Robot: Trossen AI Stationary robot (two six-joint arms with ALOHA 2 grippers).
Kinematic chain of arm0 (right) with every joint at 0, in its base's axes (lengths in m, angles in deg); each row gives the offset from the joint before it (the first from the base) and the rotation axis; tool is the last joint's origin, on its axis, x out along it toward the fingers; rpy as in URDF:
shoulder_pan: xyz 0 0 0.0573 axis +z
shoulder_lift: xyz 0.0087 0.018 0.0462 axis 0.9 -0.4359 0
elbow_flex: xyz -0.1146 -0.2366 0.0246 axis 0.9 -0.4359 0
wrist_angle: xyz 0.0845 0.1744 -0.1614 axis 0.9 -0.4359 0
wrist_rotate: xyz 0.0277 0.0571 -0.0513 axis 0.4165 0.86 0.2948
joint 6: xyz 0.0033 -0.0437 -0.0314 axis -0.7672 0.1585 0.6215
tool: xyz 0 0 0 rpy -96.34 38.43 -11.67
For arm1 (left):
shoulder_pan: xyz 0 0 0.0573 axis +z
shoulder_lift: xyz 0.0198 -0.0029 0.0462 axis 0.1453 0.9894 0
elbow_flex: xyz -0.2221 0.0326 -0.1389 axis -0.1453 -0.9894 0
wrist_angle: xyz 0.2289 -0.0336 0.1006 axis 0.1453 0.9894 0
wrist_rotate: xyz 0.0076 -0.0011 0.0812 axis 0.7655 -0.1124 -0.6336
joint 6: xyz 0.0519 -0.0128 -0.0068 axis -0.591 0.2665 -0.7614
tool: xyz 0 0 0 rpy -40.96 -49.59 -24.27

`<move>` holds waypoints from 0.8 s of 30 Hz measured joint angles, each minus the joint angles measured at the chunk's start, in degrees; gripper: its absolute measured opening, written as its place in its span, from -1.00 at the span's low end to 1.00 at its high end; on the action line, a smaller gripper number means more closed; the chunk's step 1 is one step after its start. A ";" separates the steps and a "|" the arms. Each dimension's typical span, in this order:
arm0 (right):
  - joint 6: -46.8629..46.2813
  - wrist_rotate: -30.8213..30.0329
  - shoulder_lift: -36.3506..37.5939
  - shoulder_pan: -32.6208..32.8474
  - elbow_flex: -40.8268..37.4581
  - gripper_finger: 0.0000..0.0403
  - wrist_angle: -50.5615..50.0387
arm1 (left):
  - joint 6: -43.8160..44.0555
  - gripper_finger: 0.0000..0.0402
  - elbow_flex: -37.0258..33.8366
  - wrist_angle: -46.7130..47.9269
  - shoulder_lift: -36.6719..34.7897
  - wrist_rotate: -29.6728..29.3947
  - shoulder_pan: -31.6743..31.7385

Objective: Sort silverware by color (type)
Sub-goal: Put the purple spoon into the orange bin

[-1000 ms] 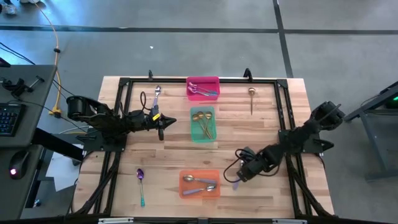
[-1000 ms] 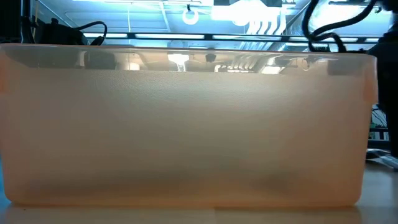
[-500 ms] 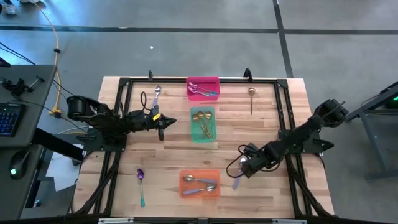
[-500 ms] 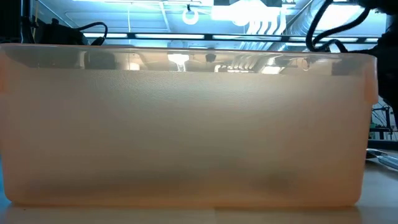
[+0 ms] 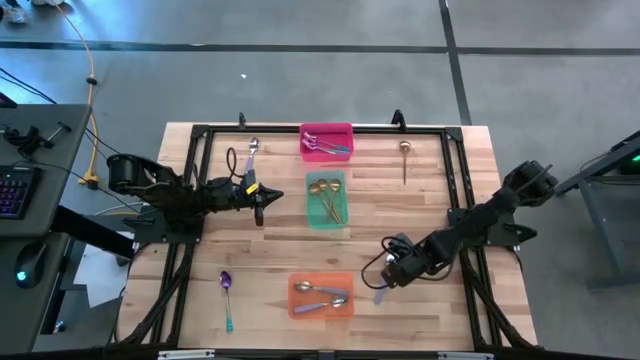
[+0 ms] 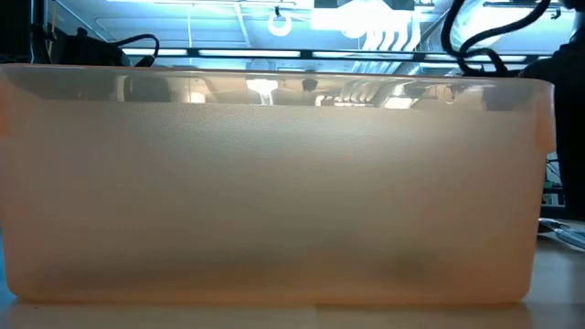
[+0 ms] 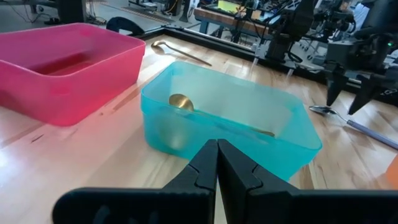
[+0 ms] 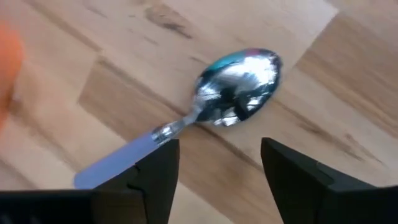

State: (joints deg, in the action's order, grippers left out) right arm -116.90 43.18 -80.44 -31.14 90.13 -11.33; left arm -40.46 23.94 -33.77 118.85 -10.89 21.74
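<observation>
My right pincer (image 8: 214, 165) half open above a lavender-handled spoon (image 8: 205, 112) on the tabletop (image 5: 420, 210) beside the orange bin (image 5: 321, 297), handle end cut off, left pincer (image 7: 217, 165) clenched near the teal bin (image 7: 230, 118), low view blocked by the bin wall.

A pale wooden tabletop (image 5: 430, 215) stands on a grey concrete floor (image 5: 300, 80) crossed by dark lines; a desk (image 5: 30, 140) with a keyboard (image 5: 15, 190) sits to the left; ceiling lights (image 6: 366, 18) glow overhead.
</observation>
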 joint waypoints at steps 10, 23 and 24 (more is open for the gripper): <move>-0.88 -1.37 -3.72 -1.06 0.22 0.05 2.40 | 0.15 -1.00 -0.02 0.06 0.00 0.00 0.00; -1.39 -5.23 -2.34 -1.28 -0.02 0.05 -3.49 | 0.59 -1.00 -0.02 0.00 -0.02 -0.02 0.00; -1.29 -5.29 -1.67 -1.28 -0.09 0.05 -3.66 | 0.59 -1.00 -0.02 0.00 -0.01 -0.02 0.00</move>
State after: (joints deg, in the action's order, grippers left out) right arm -118.20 37.89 -82.11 -32.41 90.04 -14.99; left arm -39.86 23.92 -33.76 118.84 -10.91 21.74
